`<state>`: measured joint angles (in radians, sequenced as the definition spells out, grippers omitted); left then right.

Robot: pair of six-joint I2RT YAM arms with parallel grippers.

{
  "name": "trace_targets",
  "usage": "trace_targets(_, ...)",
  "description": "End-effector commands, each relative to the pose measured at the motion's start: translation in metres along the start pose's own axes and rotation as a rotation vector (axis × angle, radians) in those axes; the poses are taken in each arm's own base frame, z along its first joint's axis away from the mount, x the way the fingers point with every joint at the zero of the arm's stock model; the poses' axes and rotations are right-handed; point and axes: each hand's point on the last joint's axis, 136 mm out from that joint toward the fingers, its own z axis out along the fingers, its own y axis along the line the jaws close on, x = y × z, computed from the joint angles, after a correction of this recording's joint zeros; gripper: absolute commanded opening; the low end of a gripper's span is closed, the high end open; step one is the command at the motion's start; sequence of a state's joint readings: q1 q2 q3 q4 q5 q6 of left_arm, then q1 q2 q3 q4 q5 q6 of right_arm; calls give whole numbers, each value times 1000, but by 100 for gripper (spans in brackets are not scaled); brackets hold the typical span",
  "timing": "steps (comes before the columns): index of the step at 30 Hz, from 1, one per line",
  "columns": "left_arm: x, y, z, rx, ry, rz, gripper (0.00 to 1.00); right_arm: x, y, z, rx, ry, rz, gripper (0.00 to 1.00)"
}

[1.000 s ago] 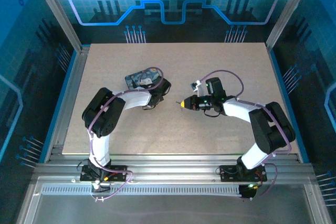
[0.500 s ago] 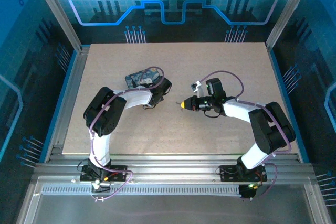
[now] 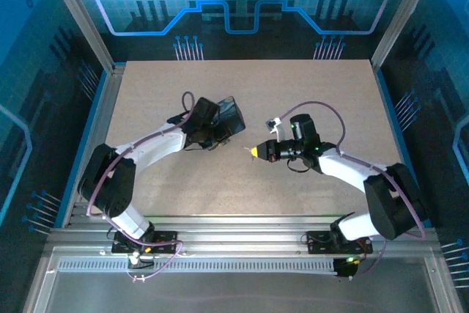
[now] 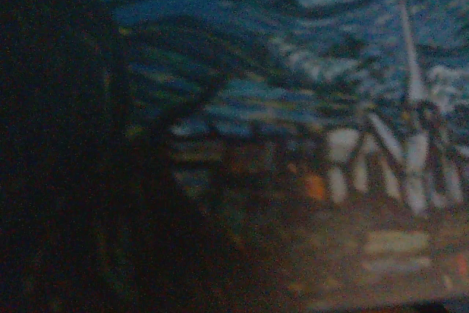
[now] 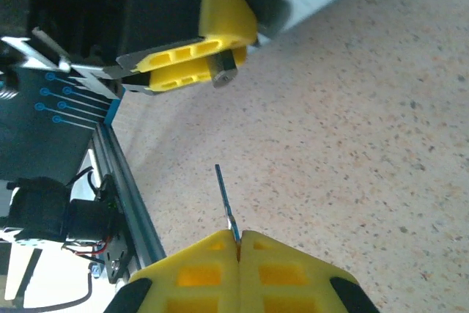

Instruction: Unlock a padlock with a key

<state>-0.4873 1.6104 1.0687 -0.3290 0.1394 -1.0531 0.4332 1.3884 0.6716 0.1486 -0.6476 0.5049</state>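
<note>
Key (image 5: pixel 226 207) in hand, you were at the approach step. The right gripper (image 5: pixel 236 243) had its yellow fingers pressed together on the key's head. The thin blade stuck out past the tips and pointed left across the table (image 3: pixel 315 86) toward the left gripper (image 5: pixel 227 53).

Left of that blade, with a clear gap between the 2, the left gripper's yellow fingers stood close together. A small grey metal piece (image 5: pixel 223 75) sat at their tips (I took it for the padlock, though it was too small to be sure). Whether those fingers were clamped on it or merely beside it, I could not tell. The dark blue swirl-patterned box (image 3: pixel 229 113) lay close up against that gripper, and its pattern was a dark blur in the left wrist view.

By my judgement nothing was inserted yet. Your next move called for 1 careful thing: line the blade up with the keyway, in height and in roll. Then ease it left into the lock while the left arm holds steady. A blade that thin would likely skid off the lock face if it arrived tilted.
</note>
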Motion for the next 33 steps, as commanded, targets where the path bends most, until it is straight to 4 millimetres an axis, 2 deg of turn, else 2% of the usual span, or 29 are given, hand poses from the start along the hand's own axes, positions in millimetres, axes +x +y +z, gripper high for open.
trace_targets(1, 26, -25, -14, 171, 193, -202, 11, -4, 25, -9, -60, -19, -99, 0)
trace_targets(5, 30, -35, -24, 242, 220, -327, 10, -6, 51, -11, -111, -27, -194, 0)
trace_targets(8, 30, -39, -33, 286, 207, -378, 9, -4, 60, -6, -143, -10, -236, 0)
trace_targets(14, 34, -37, -38, 296, 218, -392, 8, -3, 39, 4, -101, 1, -226, 0)
trace_targets(23, 36, -33, -39, 316, 218, -411, 8, -16, 37, 7, -82, -44, -263, 0)
trace_targets(33, 37, -28, -35, 312, 215, -432, 8, -22, 24, 24, -56, -44, -217, 0)
